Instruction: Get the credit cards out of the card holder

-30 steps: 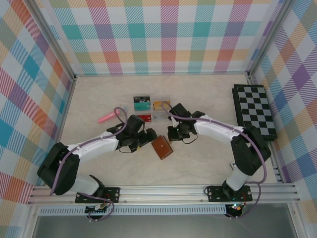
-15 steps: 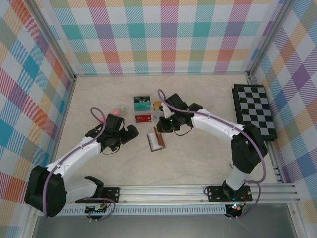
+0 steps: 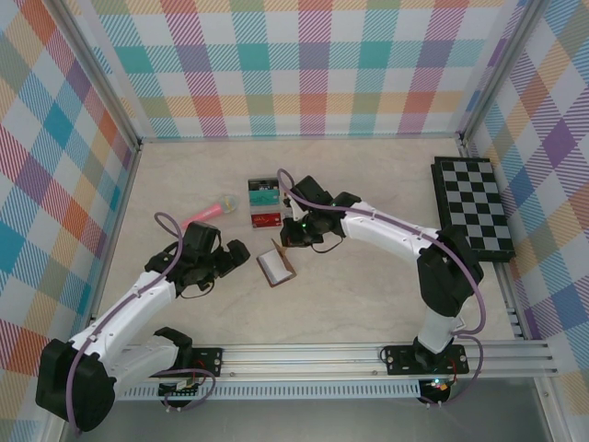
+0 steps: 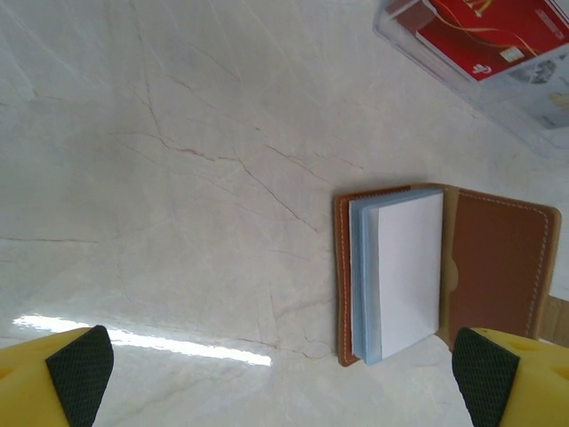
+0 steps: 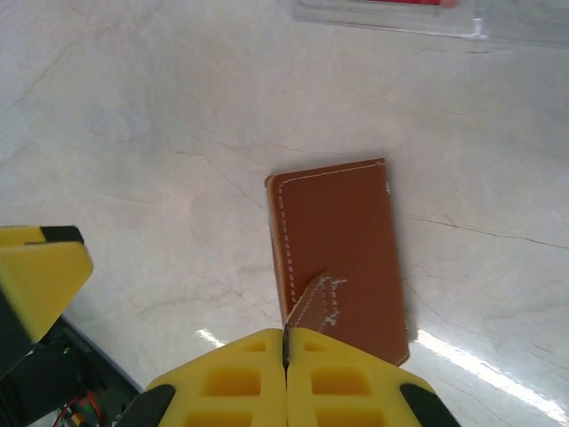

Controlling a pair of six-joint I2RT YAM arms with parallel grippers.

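The brown card holder (image 3: pixel 275 267) lies open on the table, its blue-grey pages (image 4: pixel 396 276) facing up. One cover (image 5: pixel 338 236) is lifted. My right gripper (image 5: pixel 286 342) is shut on that cover's little side tab (image 5: pixel 322 298), above the holder (image 4: pixel 498 267). My left gripper (image 3: pixel 236 257) stands wide open just left of the holder, apart from it, with nothing held between its fingertips (image 4: pixel 80 366). A red credit card (image 4: pixel 484 31) and a teal one (image 3: pixel 264 191) lie in the clear box. I cannot tell whether the pages hold cards.
The clear compartment box (image 3: pixel 269 204) sits just behind the holder. A pink object (image 3: pixel 206 211) lies to its left. The chessboard (image 3: pixel 474 207) is at the far right by the wall. My left gripper's yellow finger (image 5: pixel 36 276) shows beside the holder.
The left arm has drawn back to the left and its jaws have opened fully. The right gripper, holding the tab, has moved left and the holder has gone from closed to open.
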